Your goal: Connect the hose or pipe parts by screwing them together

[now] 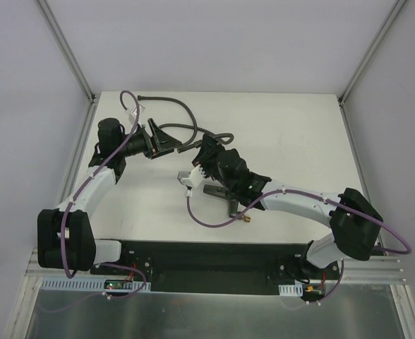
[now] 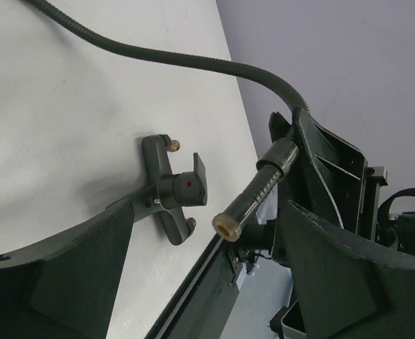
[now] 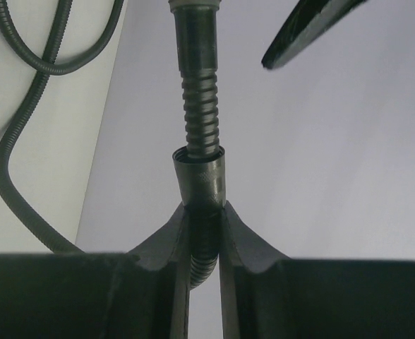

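Observation:
The long dark grey hose [image 1: 166, 101] loops across the far side of the table. My right gripper [image 1: 202, 152] is shut on it just behind its collar [image 3: 200, 176], and the end is lifted off the table. The brass end nut [image 2: 226, 226] points into the gap between the fingers of my left gripper [image 2: 209, 236], which is open and touches nothing. The forked fitting [image 1: 223, 192] lies flat on the table in front of the right gripper, its brass ends [image 2: 173, 145] free. It also shows in the left wrist view, the fitting [image 2: 172, 187] beyond the left finger.
Purple cables [image 1: 214, 220] run along both arms. One of them hangs in a loop over the table next to the fitting. A black base plate [image 1: 214, 258] lines the near edge. Metal frame posts [image 1: 66, 49] stand at the back corners.

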You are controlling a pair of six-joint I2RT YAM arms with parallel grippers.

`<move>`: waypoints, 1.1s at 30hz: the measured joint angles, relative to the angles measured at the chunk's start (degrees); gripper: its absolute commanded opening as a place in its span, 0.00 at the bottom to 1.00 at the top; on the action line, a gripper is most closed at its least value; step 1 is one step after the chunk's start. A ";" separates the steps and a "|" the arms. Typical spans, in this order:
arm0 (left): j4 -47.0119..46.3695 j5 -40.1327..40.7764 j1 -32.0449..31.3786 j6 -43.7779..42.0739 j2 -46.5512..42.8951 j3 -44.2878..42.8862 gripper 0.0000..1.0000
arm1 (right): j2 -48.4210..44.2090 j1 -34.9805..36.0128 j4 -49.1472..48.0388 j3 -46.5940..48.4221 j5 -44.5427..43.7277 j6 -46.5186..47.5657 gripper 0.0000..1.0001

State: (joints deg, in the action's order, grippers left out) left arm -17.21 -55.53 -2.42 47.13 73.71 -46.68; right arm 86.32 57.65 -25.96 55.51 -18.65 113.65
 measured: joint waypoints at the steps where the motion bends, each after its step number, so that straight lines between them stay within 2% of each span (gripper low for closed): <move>1: -0.83 -0.17 -0.52 0.13 0.20 0.00 0.81 | -0.02 0.04 -0.02 0.00 0.00 0.00 0.14; 10: -4.94 -1.46 -2.54 1.81 2.14 0.17 0.74 | -0.72 0.63 0.20 0.00 0.02 0.02 0.14; 12: -5.29 -1.46 -3.39 1.97 2.14 0.39 0.66 | -1.09 0.76 0.35 0.00 0.09 0.02 0.14; 19: -11.58 -2.73 -6.21 6.45 4.24 1.46 0.50 | -3.23 0.90 2.34 -0.07 0.72 0.02 0.15; 20: -12.94 -3.02 -6.23 7.54 4.52 1.92 0.50 | -3.50 0.90 2.69 -0.15 0.98 0.02 0.15; 23: -15.67 -4.07 -6.25 9.35 5.25 2.84 0.62 | -4.11 0.98 3.45 -0.76 1.27 0.00 0.13; 24: -16.26 -4.42 -6.27 9.68 5.62 2.89 0.63 | -4.24 0.98 3.48 -1.01 1.36 0.00 0.12; 33: -23.54 -7.17 -7.61 12.50 7.80 4.24 0.65 | -5.55 0.96 3.41 -2.78 2.64 -1.64 0.13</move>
State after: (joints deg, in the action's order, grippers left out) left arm -40.75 -62.70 -10.02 59.64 81.52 -42.44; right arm 80.77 58.61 -22.55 52.73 -16.01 112.01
